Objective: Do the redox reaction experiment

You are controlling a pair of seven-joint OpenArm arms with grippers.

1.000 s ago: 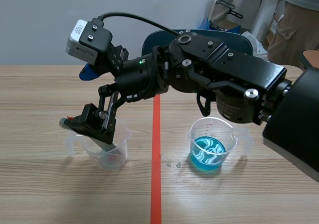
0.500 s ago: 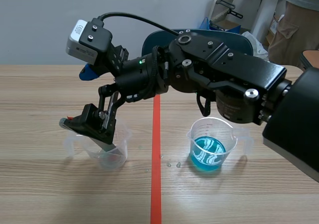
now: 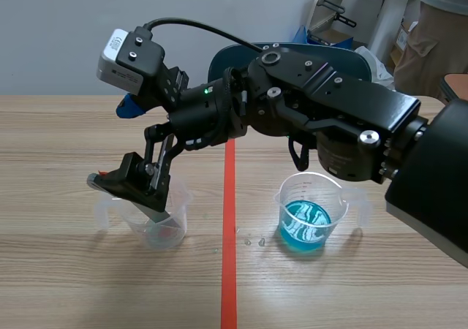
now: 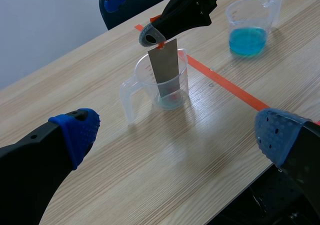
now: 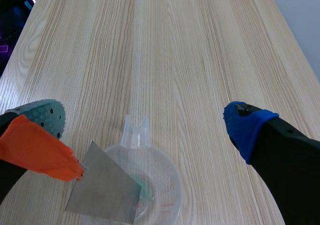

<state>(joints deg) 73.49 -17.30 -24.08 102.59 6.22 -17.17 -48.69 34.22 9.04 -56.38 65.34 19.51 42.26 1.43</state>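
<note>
Metal strip (image 4: 165, 65) stands on end in the clear beaker (image 3: 157, 230) at lower left, hanging by its orange tag (image 5: 35, 147) from one finger of the wide-spread right gripper (image 3: 139, 186). Its likely target, the blue-liquid beaker (image 3: 311, 212), sits at centre right across the tape line (image 3: 229, 270). The left gripper (image 4: 177, 135) is also spread wide and holds nothing.

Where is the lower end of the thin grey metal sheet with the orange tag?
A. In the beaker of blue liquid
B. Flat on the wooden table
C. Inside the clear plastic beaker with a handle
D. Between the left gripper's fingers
C: the grey metal sheet stands with its lower end inside the clear plastic beaker; the beaker of blue liquid stands apart.
</note>
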